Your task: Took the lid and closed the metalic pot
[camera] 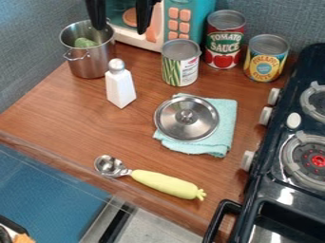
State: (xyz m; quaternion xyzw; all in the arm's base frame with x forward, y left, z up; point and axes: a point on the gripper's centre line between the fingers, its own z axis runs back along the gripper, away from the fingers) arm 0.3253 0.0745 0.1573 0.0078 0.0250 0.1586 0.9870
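The metal pot (90,64), a green thing (85,43) inside it, stands at the upper left, beneath and left of the gripper (120,30), while the lid (186,118) lies knob up on the light blue cloth (225,126), lower and to the gripper's right. The gripper hangs down from the top edge, fingers spread well apart.
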